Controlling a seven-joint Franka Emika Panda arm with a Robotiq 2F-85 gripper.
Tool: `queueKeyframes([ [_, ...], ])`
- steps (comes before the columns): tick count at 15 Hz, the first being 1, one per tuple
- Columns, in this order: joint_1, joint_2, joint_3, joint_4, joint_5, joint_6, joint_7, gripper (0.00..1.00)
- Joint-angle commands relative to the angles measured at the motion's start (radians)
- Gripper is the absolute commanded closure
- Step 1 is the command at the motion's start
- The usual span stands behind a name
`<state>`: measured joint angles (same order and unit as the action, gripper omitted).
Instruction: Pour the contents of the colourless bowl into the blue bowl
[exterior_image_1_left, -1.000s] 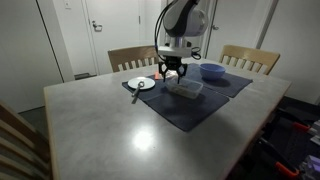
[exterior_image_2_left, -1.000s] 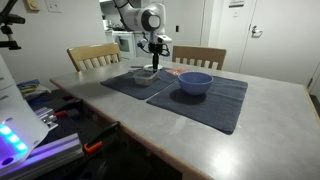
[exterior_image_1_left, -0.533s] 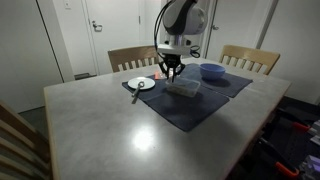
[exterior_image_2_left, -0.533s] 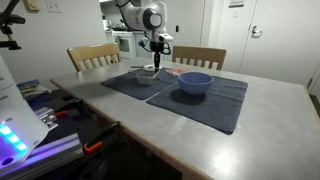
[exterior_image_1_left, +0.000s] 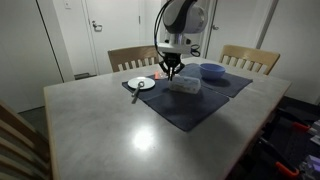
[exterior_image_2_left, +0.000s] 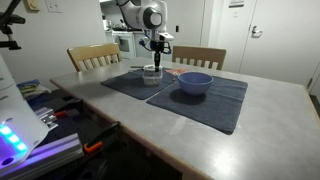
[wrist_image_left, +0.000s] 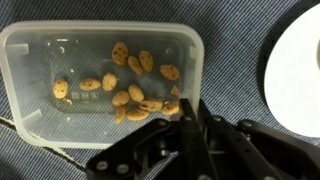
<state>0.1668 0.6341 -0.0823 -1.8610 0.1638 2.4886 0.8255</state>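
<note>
The colourless bowl is a clear, shallow container holding several tan, nut-like pieces. It lies on the dark blue mat. My gripper is shut on its near right wall, one finger inside and one outside. In both exterior views the gripper points straight down onto the colourless bowl. The round blue bowl stands on another mat, a short way beside the arm.
A white plate with a dark utensil sits beside the clear container at the mat's edge. Two wooden chairs stand behind the grey table. A second mat lies alongside.
The jaws have closed from wide open onto the clear container's wall. The container looks slightly raised at the gripped side.
</note>
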Motion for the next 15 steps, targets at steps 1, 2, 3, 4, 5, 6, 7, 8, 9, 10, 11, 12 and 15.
queueKeyframes([
  [1,-0.029,-0.022,0.035,-0.010,0.010,-0.028,-0.065,0.98],
  [2,-0.030,-0.027,0.036,-0.012,0.010,-0.034,-0.075,0.98],
  [3,-0.035,-0.036,0.042,-0.016,0.013,-0.041,-0.097,0.98],
  [4,-0.037,-0.040,0.046,-0.018,0.016,-0.047,-0.113,0.98],
  [5,-0.040,-0.048,0.051,-0.021,0.018,-0.054,-0.131,0.98],
  [6,-0.043,-0.053,0.056,-0.023,0.020,-0.057,-0.149,0.98],
  [7,-0.046,-0.062,0.063,-0.024,0.020,-0.069,-0.177,0.98],
  [8,-0.049,-0.070,0.069,-0.025,0.021,-0.082,-0.201,0.98],
  [9,-0.055,-0.076,0.076,-0.025,0.025,-0.097,-0.229,0.98],
  [10,-0.054,-0.083,0.075,-0.024,0.022,-0.113,-0.244,0.98],
  [11,-0.055,-0.091,0.075,-0.023,0.019,-0.130,-0.263,0.98],
  [12,-0.056,-0.101,0.076,-0.024,0.017,-0.151,-0.288,0.98],
  [15,-0.062,-0.135,0.071,-0.031,0.010,-0.213,-0.367,0.98],
])
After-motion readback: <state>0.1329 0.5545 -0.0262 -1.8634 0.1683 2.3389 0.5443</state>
